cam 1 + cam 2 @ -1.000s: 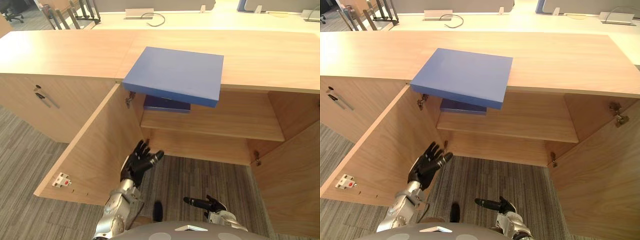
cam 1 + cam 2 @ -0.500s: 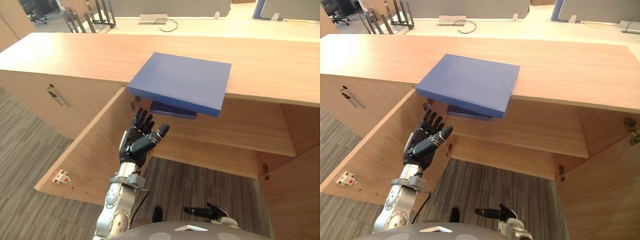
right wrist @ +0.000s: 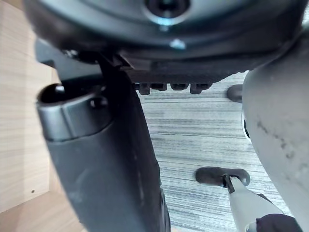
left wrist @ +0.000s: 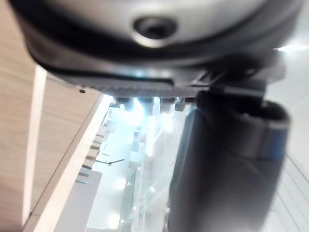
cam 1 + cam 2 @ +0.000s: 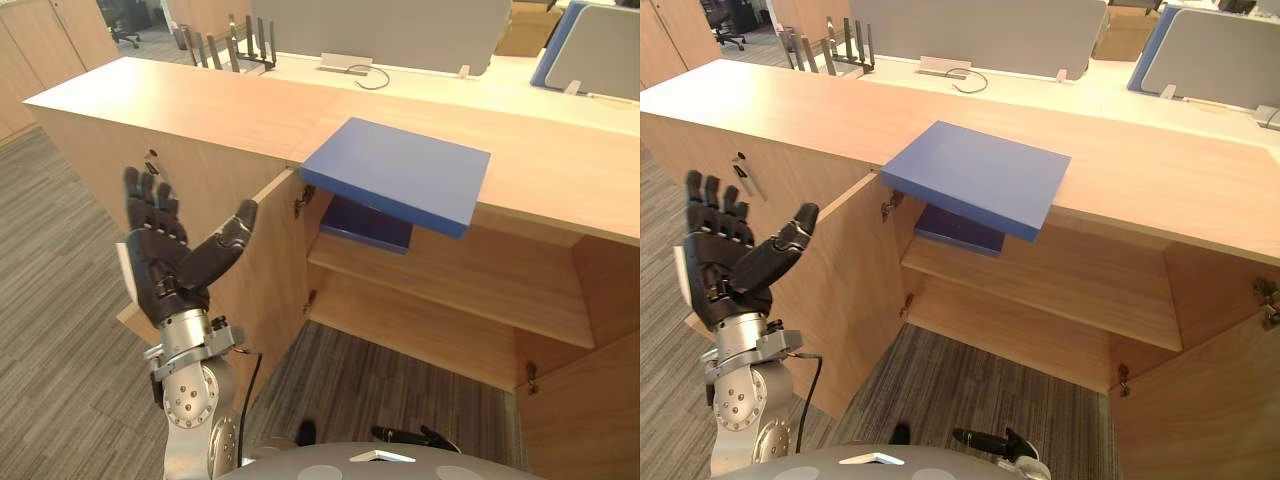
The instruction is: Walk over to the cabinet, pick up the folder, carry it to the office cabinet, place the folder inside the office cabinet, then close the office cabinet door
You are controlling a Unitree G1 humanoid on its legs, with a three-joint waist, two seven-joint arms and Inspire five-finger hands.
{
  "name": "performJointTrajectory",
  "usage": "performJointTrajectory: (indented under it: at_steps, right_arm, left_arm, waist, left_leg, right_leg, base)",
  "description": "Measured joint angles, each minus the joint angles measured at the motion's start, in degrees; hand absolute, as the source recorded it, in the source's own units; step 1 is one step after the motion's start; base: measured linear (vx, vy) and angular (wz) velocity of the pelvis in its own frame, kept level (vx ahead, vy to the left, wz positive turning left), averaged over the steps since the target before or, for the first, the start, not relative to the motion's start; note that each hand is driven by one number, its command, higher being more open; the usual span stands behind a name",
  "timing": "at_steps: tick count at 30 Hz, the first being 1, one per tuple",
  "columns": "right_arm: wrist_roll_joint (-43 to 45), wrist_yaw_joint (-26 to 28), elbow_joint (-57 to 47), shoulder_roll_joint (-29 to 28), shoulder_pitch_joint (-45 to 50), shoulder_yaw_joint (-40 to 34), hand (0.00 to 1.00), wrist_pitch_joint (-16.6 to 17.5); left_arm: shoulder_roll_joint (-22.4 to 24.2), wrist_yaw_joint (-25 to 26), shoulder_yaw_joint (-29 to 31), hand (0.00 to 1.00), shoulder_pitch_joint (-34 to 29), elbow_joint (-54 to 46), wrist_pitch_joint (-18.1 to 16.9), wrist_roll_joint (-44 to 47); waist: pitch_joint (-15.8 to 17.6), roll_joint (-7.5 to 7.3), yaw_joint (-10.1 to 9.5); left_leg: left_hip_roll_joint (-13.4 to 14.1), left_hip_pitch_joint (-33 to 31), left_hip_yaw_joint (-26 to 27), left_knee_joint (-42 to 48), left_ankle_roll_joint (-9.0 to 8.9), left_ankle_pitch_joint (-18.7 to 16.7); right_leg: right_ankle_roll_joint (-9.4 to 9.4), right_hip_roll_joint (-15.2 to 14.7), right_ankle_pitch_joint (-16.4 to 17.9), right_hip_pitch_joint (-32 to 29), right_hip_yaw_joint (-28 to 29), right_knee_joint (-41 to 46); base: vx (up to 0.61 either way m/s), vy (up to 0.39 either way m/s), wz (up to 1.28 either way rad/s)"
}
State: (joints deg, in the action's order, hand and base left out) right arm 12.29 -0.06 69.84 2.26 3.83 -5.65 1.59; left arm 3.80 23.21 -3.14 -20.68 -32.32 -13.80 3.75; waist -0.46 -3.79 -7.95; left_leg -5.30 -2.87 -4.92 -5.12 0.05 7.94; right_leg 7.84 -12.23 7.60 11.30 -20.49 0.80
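Note:
A large blue folder [image 5: 398, 173] lies flat on the wooden cabinet top [image 5: 200, 100], its near edge jutting out over the open compartment. Below it a darker blue folder [image 5: 365, 222] rests on the inner shelf [image 5: 460, 290]. My left hand [image 5: 165, 265] is raised to the left of the cabinet's open left door [image 5: 855, 270], fingers straight and spread, thumb out, holding nothing and well clear of the folder. Low down near the floor, my right hand [image 5: 985, 440] hangs with its fingers relaxed and empty.
The cabinet's right door [image 5: 1200, 400] also stands open at the lower right. A closed cabinet section with a key [image 5: 745, 175] lies to the left. Desks with grey screens [image 5: 380, 25] stand behind the cabinet. Striped grey carpet [image 5: 60, 250] covers the floor.
My left hand has risen from low in front of the open door to high at the left, still spread. The camera has shifted, so the cabinet sits further right.

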Motion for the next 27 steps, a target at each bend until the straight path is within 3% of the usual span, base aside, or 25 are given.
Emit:
performJointTrajectory:
  at_steps: [5,8,10,13,20,27]
  right_arm:
    - [-0.1,-0.4,0.1,-0.5,0.3,0.1,1.0,0.0]
    - [-0.1,-0.2,0.0,-0.4,0.2,0.1,1.0,0.0]
    - [-0.3,0.0,0.1,-0.4,-0.1,0.1,1.0,-0.1]
    - [-0.6,0.7,0.1,-0.1,-0.4,0.2,1.0,0.0]
    - [-2.2,1.3,0.2,0.6,-1.0,0.4,1.0,0.0]
    - [-2.9,1.5,0.2,0.9,-2.1,0.7,1.0,0.0]
  left_arm:
    - [-2.6,3.4,-1.7,1.0,2.6,-0.7,0.2,-9.7]
    - [-8.2,3.3,-3.2,1.0,7.4,-1.0,0.3,-17.8]
    - [-11.8,2.1,-3.4,1.0,11.9,-1.0,0.2,-23.2]
    - [-13.5,2.2,-3.6,1.0,15.4,-0.7,0.3,-29.2]
    - [-21.0,0.5,-6.3,1.0,25.4,4.9,0.2,-39.9]
    - [-25.1,-1.2,-7.2,1.0,32.0,10.0,0.2,-44.5]
  waist:
    - [-0.7,-0.5,0.26]
    - [-0.9,-0.42,0.52]
    - [-1.8,-0.36,1.44]
    - [-2.3,0.1,2.95]
    - [-2.5,1.17,4.33]
    - [-2.5,1.35,5.46]
  left_leg:
    - [0.3,-0.2,0.9,0.0,-0.01,0.0]
    - [0.9,-0.3,2.2,0.0,-0.27,-0.2]
    - [1.5,-0.5,3.4,0.1,-0.5,-0.4]
    - [2.0,-0.3,4.9,0.2,-0.23,-0.2]
    - [3.0,0.4,7.2,0.2,-0.76,-0.7]
    - [3.4,0.4,8.3,0.2,-0.89,-0.8]
  right_leg:
    - [0.28,0.4,-0.5,-0.3,0.8,-0.9]
    - [0.33,0.5,-0.8,-1.0,2.4,-1.0]
    - [0.3,0.7,-1.0,-1.9,3.7,-1.1]
    - [0.06,1.3,-1.8,-2.3,5.5,-1.6]
    - [-0.24,1.5,-2.0,-2.8,8.0,-2.0]
    - [-0.41,1.7,-2.2,-3.4,9.2,-2.0]
  base:
    - [-0.01,-0.022,-0.09]
    - [0.0,-0.01,-0.25]
    - [0.01,-0.019,-0.27]
    - [0.03,-0.03,-0.3]
    - [0.0,-0.017,-0.19]
    - [-0.01,-0.01,-0.09]
